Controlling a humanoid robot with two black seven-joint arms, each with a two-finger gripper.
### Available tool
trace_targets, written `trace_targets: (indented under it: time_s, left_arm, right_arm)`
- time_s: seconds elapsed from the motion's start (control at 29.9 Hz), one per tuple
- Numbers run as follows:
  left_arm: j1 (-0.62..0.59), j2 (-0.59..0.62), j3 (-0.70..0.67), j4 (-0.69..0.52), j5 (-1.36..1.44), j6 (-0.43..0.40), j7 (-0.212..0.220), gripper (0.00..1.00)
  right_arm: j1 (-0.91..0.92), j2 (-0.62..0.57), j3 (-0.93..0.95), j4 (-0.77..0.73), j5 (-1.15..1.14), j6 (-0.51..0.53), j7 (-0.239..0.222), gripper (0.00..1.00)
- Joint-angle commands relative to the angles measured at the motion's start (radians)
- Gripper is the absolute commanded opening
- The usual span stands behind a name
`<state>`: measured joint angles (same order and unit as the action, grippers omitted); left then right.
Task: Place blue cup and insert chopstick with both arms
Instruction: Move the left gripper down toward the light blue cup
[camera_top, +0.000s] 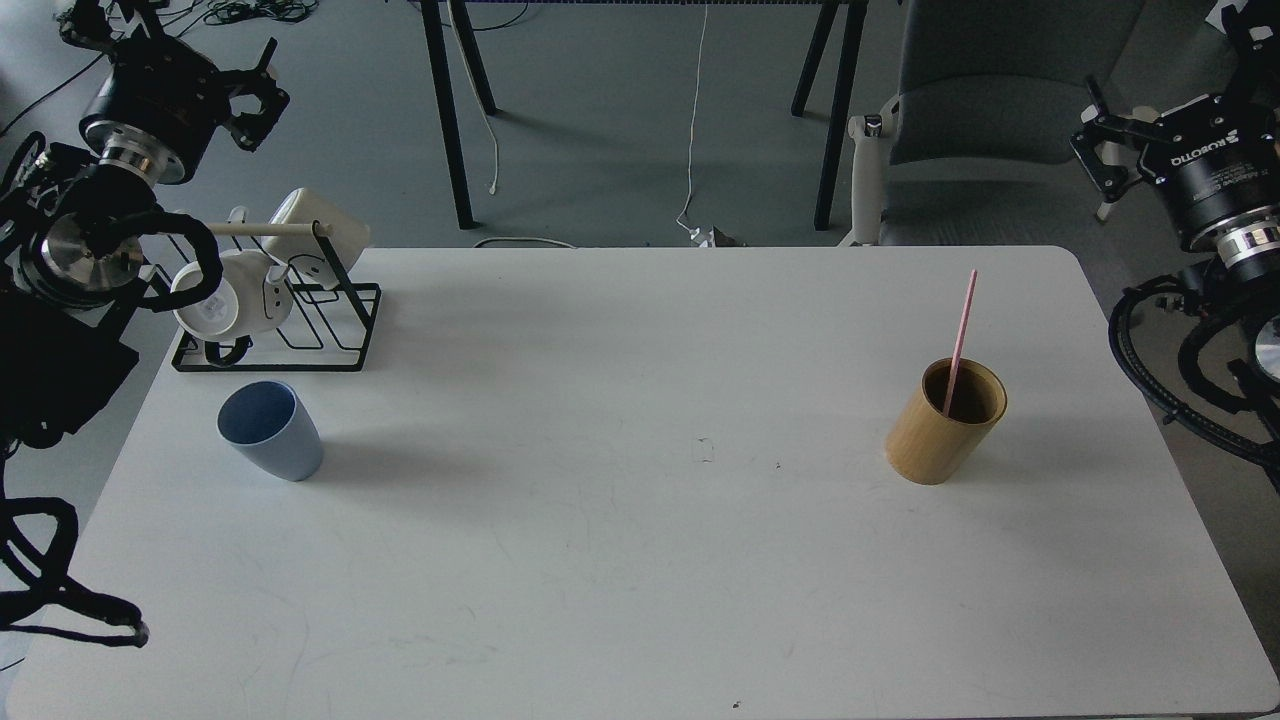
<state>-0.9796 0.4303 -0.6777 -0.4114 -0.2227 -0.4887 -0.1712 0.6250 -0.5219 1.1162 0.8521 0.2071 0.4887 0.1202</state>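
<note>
The blue cup stands upright on the white table near its left side, just in front of the mug rack. The pink chopstick leans inside a tan bamboo cylinder on the right side of the table. My left gripper hangs off the table at the upper left, fingers apart and empty, well behind the cup. My right gripper hovers off the table's right edge at the upper right, fingers spread and empty, far from the chopstick.
A black wire rack with white mugs sits at the table's back left corner. A grey chair and black table legs stand beyond the far edge. Black cables loop beside the right edge.
</note>
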Motion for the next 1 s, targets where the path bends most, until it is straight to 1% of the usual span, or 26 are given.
trace_targets:
  time_s: [0.0,0.13,0.27,0.33,0.37,0.47,0.57,0.7,0.8,0.9,0.97]
  left_arm:
    - [-0.016,-0.015,-0.002,-0.001,-0.001,0.0,0.001,1.0]
    - [-0.021,-0.024,0.0,-0.003,0.0,0.0,-0.001,1.0]
    - [-0.021,-0.019,0.007,-0.03,0.002,0.0,0.004,0.99]
    - [-0.016,0.001,0.023,-0.111,0.011,0.0,0.007,0.99]
    - [-0.013,0.022,0.03,-0.171,0.02,0.0,0.009,0.99]
    - [-0.011,0.125,0.081,-0.358,0.123,0.0,0.003,0.99]
    - [-0.011,0.203,0.092,-0.519,0.267,0.042,0.001,0.99]
    - [0.001,0.287,0.105,-0.668,0.514,0.047,0.006,0.99]
    - [0.01,0.408,0.168,-0.797,0.774,0.048,0.004,0.97]
    - [0.015,0.494,0.185,-0.885,1.012,0.051,-0.001,0.96]
    - [0.042,0.548,0.185,-0.923,1.149,0.05,-0.002,0.96]
  right_arm:
    - [-0.001,0.0,0.002,0.001,-0.001,0.0,0.001,1.0]
    - [-0.002,-0.001,0.001,0.022,-0.002,0.0,0.001,1.0]
    - [-0.01,-0.035,-0.007,0.067,-0.003,0.0,0.001,1.0]
    - [-0.011,-0.049,-0.004,0.096,-0.003,0.0,0.003,1.0]
    - [-0.013,-0.055,-0.003,0.106,-0.003,0.0,0.003,1.0]
    - [-0.019,-0.066,-0.001,0.128,-0.003,0.0,0.004,1.0]
    - [-0.022,-0.069,-0.001,0.131,-0.003,0.0,0.004,1.0]
    - [-0.044,-0.069,-0.001,0.133,-0.003,0.0,0.006,1.0]
    - [-0.067,-0.069,0.001,0.137,-0.003,0.0,0.009,1.0]
    - [-0.085,-0.07,0.002,0.137,-0.003,0.0,0.009,1.0]
    - [-0.094,-0.07,0.004,0.137,-0.003,0.0,0.01,1.0]
